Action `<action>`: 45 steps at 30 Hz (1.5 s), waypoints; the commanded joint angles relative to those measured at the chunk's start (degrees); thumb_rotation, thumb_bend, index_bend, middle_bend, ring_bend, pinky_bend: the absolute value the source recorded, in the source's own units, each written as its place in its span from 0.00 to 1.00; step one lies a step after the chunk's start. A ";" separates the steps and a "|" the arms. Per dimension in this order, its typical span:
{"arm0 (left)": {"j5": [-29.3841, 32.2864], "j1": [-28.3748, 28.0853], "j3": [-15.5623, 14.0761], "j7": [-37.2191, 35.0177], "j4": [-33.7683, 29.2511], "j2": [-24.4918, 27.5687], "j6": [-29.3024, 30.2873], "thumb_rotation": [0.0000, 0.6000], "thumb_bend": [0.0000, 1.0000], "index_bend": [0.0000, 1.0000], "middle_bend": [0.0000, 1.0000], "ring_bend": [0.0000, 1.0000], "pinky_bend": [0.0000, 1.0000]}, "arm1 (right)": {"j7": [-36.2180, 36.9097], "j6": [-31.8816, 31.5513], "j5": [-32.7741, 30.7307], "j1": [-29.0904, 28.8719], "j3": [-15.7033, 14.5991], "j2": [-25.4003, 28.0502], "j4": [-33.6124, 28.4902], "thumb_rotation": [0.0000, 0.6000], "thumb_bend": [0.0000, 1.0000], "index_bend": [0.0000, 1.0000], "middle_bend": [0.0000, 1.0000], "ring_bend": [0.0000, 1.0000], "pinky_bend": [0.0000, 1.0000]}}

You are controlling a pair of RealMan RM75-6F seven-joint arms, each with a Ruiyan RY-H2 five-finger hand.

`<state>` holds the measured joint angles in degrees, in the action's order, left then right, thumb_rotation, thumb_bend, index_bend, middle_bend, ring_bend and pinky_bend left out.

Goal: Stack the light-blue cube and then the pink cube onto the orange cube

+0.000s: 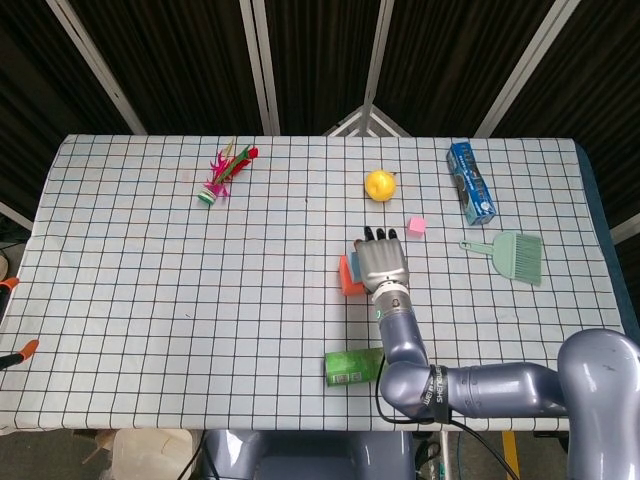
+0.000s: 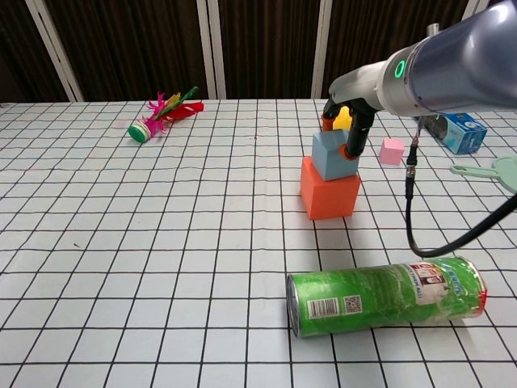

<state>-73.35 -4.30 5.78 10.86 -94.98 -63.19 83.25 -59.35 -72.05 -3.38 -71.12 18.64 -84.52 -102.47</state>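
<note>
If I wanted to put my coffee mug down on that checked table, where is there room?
The widest bare patch is the left half, below the pink feathered shuttlecock and left of the orange cube. It is crowded on the right: right hand, light-blue cube, yellow ball, small pink cube, green dustpan brush, green tube can.

The right hand [image 1: 381,262] reaches forward over the middle of the table on an outstretched arm, back of the hand upward in the head view. In the chest view its fingers [image 2: 353,139] curl down around the light-blue cube [image 2: 332,155], gripping it. No left hand shows.
</note>
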 commanded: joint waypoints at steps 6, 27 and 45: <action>0.05 0.00 -0.02 0.12 -0.05 -0.01 0.03 1.00 0.20 0.14 0.01 0.00 0.02 | -1.10 0.42 -0.96 -0.01 0.07 0.50 -0.40 1.00 0.39 0.11 0.08 0.10 0.09; -0.08 -0.09 -0.20 0.59 -0.19 -0.05 -0.06 1.00 0.20 0.14 0.01 0.00 0.02 | -5.16 -3.70 1.50 1.33 -4.80 3.28 0.47 1.00 0.35 0.00 0.08 0.10 0.09; 0.64 -1.57 0.37 1.85 1.72 -2.14 -1.64 1.00 0.20 0.14 0.01 0.00 0.02 | 19.76 13.18 35.36 22.04 -16.00 21.08 0.09 1.00 0.35 0.13 0.08 0.10 0.10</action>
<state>-73.01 -5.61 6.04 12.45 -93.48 -65.05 81.93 -45.09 -62.68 25.61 -52.73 4.15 -66.55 -102.33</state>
